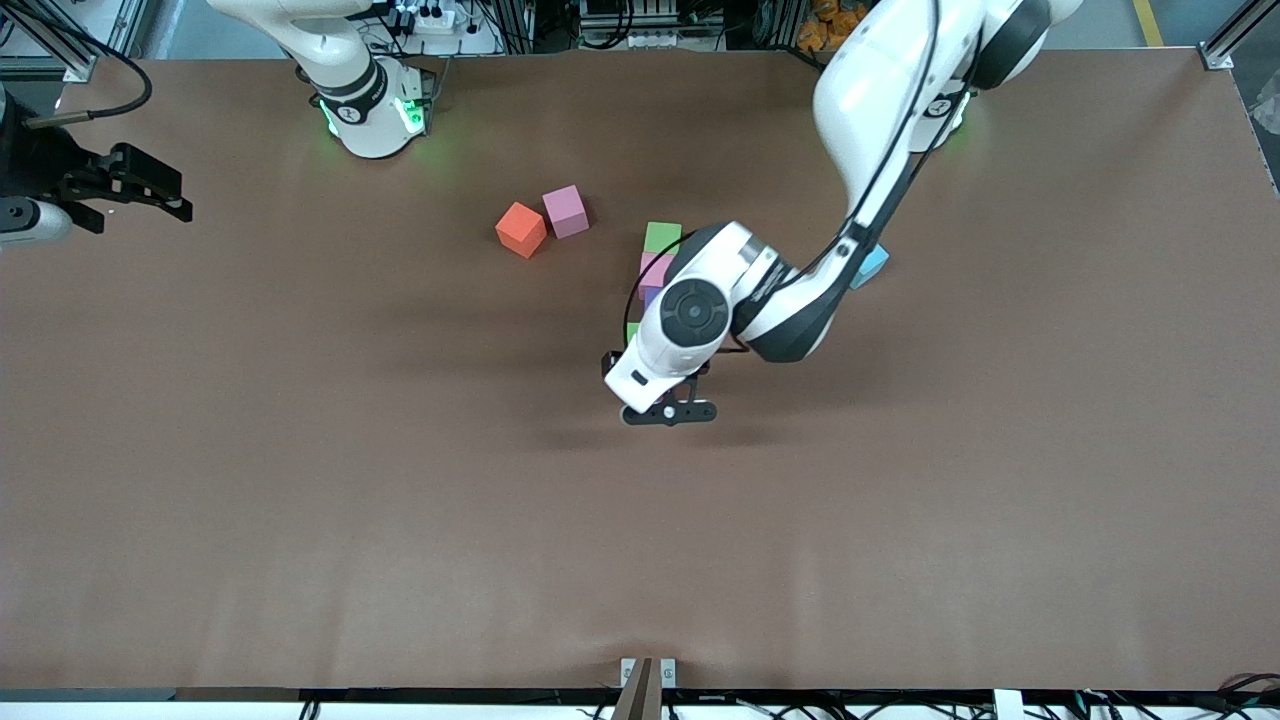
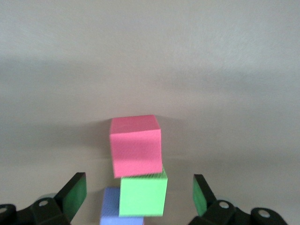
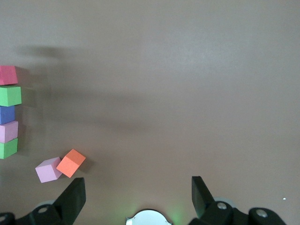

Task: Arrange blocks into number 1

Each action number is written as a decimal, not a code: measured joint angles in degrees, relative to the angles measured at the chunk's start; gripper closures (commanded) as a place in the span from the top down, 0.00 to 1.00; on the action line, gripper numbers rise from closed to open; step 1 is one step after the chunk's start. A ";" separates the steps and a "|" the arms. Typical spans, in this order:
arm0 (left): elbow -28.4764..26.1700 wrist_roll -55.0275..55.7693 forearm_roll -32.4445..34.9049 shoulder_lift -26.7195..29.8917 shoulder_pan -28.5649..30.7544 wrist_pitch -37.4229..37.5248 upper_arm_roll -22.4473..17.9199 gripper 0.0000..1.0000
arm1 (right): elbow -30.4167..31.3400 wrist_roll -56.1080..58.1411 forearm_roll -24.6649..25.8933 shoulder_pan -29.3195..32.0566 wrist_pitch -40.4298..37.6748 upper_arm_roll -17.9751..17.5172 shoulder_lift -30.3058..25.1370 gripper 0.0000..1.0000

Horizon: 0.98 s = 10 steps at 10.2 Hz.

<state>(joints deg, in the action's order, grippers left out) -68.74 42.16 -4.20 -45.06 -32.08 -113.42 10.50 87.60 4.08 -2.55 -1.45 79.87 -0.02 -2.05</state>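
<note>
Five blocks lie in a straight column mid-table. In the right wrist view they run red (image 3: pixel 8 75), green (image 3: pixel 10 95), purple (image 3: pixel 7 115), pale pink (image 3: pixel 8 131), green (image 3: pixel 8 148). From the front I see the end green block (image 1: pixel 662 237), the pale pink one (image 1: pixel 654 268) and slivers of purple (image 1: pixel 650 297) and green (image 1: pixel 631 331); the red one is hidden under the left hand. My left gripper (image 1: pixel 668 410) (image 2: pixel 139 187) hangs open over the column's red end, holding nothing; below it show red (image 2: pixel 136 145), green (image 2: pixel 143 194) and purple (image 2: pixel 115 208). My right gripper (image 1: pixel 160 195) (image 3: pixel 138 192) waits open at the right arm's end.
An orange cube (image 1: pixel 521 229) (image 3: pixel 71 162) and a second pink cube (image 1: pixel 566 211) (image 3: pixel 48 169) touch each other beside the column, toward the right arm's base (image 1: pixel 372 110). A light blue cube (image 1: pixel 872 264) peeks out under the left arm.
</note>
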 measured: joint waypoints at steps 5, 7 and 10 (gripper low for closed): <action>0.30 -4.73 2.70 15.56 11.30 15.04 -1.49 1.00 | 0.04 0.06 0.02 -1.19 2.47 -0.05 0.31 1.00; 0.22 -10.20 4.47 19.64 15.36 20.72 -1.93 1.00 | 0.05 0.06 0.08 -0.95 2.57 0.27 0.41 1.00; -0.69 -18.42 4.69 24.32 22.46 26.70 -2.12 1.00 | 0.03 0.06 0.37 -0.77 2.89 0.71 1.42 1.00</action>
<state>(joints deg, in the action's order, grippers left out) -69.43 23.74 0.49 -20.74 -9.62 -86.71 8.38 87.63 4.14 -2.19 -2.21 82.76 0.70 -0.63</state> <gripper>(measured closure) 0.000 0.000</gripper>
